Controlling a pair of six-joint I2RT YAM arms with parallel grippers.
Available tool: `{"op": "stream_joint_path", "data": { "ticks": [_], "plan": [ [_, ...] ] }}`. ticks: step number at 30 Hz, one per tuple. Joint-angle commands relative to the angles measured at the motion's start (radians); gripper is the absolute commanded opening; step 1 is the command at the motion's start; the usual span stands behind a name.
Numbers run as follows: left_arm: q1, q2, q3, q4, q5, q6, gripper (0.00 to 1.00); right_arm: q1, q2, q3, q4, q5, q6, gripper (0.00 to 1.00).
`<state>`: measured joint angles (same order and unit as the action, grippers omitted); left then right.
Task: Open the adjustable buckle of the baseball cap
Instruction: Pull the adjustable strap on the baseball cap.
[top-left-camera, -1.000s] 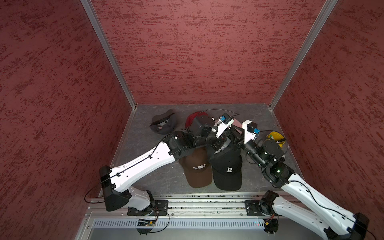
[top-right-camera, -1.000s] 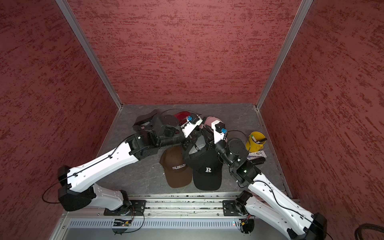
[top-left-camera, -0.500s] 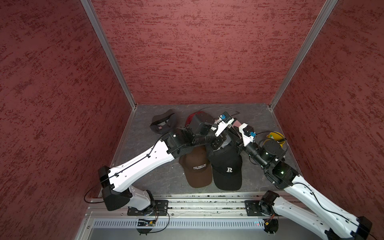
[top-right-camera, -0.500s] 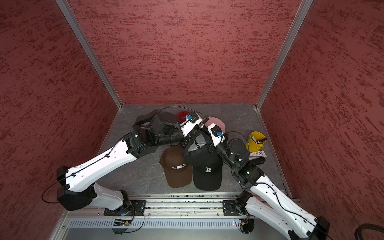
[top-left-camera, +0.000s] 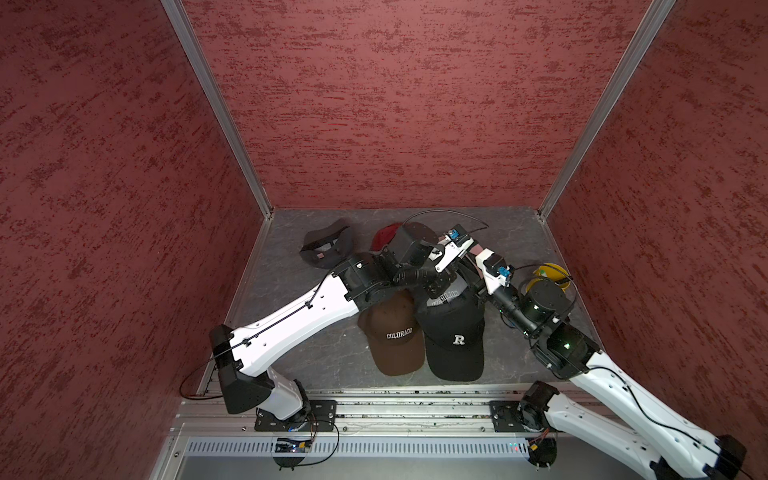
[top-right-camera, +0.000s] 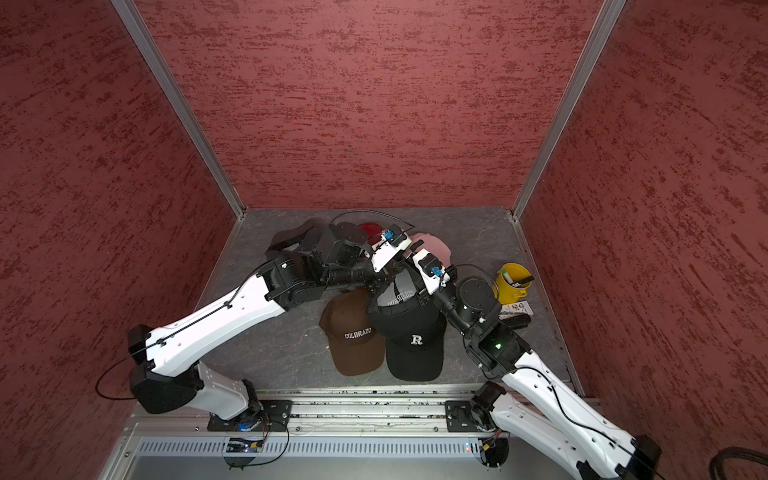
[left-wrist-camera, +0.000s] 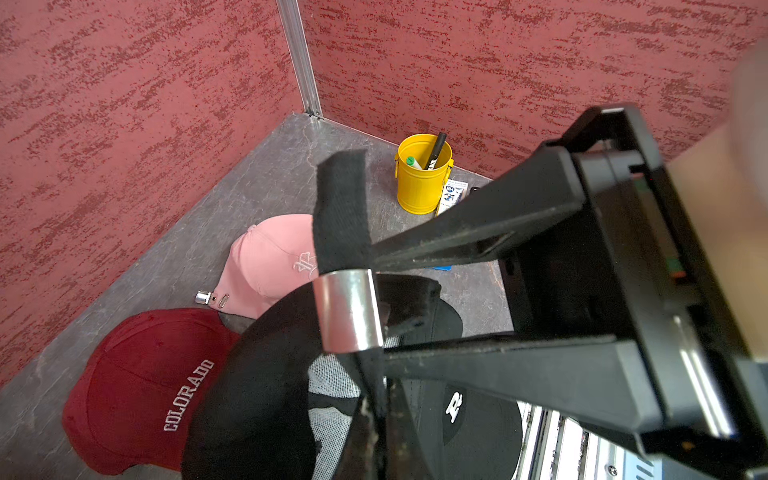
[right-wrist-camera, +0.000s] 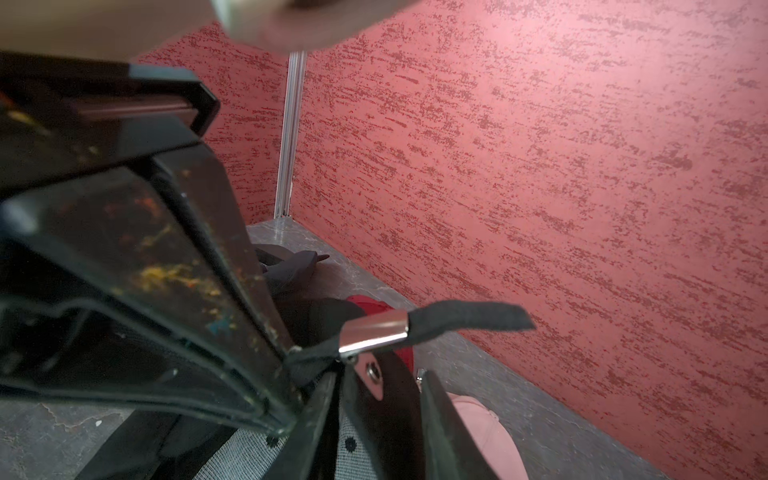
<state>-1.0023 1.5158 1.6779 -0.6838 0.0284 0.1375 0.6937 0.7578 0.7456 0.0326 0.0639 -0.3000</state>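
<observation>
Above the huddle of caps on the table, I hold the black cap (top-right-camera: 395, 300) up by its back, so the fastening hangs free of the heap and in plain sight of both wrist cameras. My left gripper (left-wrist-camera: 377, 307) is pressed together on the strap just beside the silver buckle (left-wrist-camera: 348, 309), on the cap's side of it. Its fingertips meet on the strap, which I take for an anchoring grip, there to stop the metal swinging.

The strap (left-wrist-camera: 340, 199) runs through the buckle and its loose tail sticks out past it, so I judge the clasp not yet released. My right gripper (right-wrist-camera: 311, 370) comes in from the opposite side, jaws parted, one finger at each end of the buckle. Whether they bite or only bracket it I cannot tell. The pairing makes sense to me: one arm steadies while the other is placed to pull or pry.

Beneath lie the black "R" cap (top-left-camera: 457, 340) and the brown cap (top-left-camera: 395, 336), touching side by side. The pink cap (left-wrist-camera: 270, 262) and the red cap (left-wrist-camera: 145, 374) rest behind them, and the yellow pot (left-wrist-camera: 422, 183) of pens stands apart by the wall.
</observation>
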Motion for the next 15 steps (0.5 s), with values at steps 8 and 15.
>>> {"op": "stream_joint_path", "data": {
  "ticks": [8,15],
  "plan": [
    [0.021,0.02,0.038,-0.008,0.034,0.004,0.0,-0.001,-0.02,0.025,0.021,-0.022,0.018,0.14],
    [0.022,0.018,0.026,0.002,0.039,-0.002,0.0,0.0,-0.015,0.005,0.053,-0.017,0.068,0.07]
  ]
}}
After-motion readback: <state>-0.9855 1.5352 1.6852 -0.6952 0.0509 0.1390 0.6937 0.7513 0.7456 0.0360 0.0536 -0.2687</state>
